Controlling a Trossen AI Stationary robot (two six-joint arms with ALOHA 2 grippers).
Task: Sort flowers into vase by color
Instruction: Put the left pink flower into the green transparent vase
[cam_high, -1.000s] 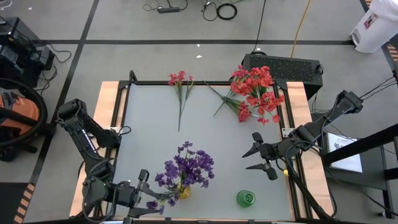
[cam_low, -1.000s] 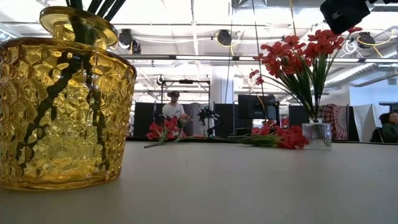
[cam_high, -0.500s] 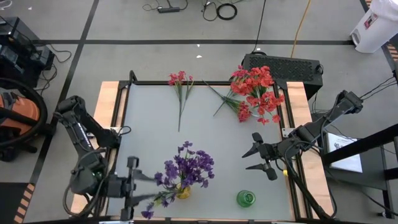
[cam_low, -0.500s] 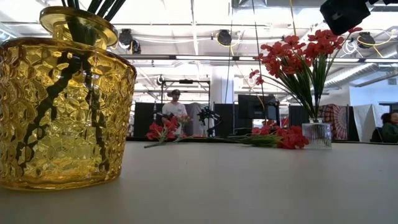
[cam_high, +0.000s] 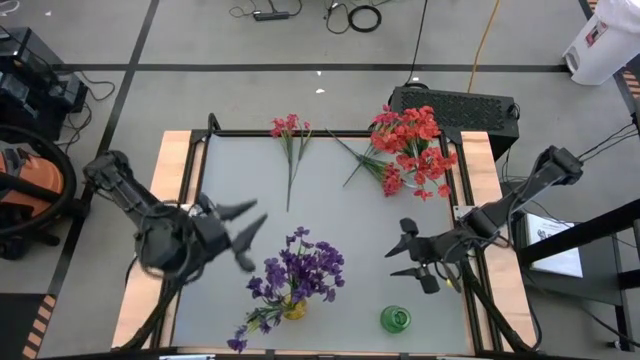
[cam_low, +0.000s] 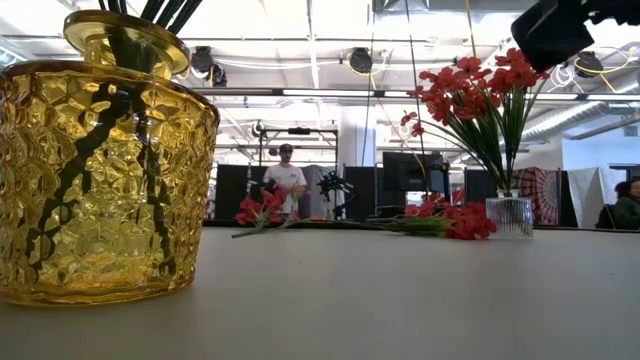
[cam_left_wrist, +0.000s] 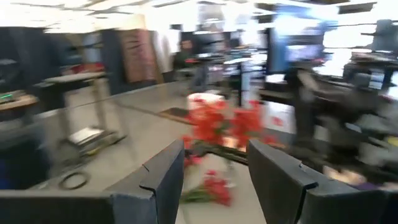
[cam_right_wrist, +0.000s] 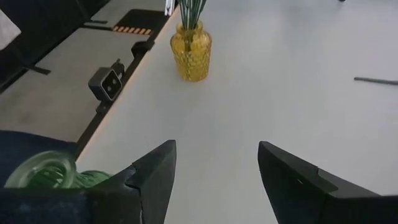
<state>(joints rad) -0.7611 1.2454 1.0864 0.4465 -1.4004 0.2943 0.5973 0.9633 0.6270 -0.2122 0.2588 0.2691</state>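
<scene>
While my left gripper (cam_high: 238, 232) hangs over the left-centre of the table (cam_high: 350, 235) in the high view, its fingers (cam_high: 235, 212) stand spread wide with nothing between them and nothing touching them. In my left wrist view the two dark fingers (cam_left_wrist: 163, 180) frame a blurred patch of red flowers (cam_left_wrist: 221, 124) farther off — well apart from the fingertips.

The purple flowers (cam_high: 303, 270) stand in the yellow vase (cam_high: 293, 309) at the lower middle of the high view, just to the right of and below my left gripper, near it but not touching. One purple sprig (cam_high: 252, 327) leans out of that vase toward the lower left. In the low view the yellow vase (cam_low: 100, 170) fills the left of the frame, dark stems showing through its dimpled glass.

My right gripper (cam_high: 406, 259) hovers at the right-centre of the high view, its fingers also well parted and empty. Just below it in the frame sits the green vase (cam_high: 395, 319), near the table's lower edge.

The red flowers (cam_high: 412, 140) rise from the clear vase (cam_low: 511, 217) at the upper right of the high view, with more red sprigs (cam_high: 392, 180) lying beside it. A pink sprig (cam_high: 290, 140) lies alone at the upper middle — far from both grippers.
</scene>
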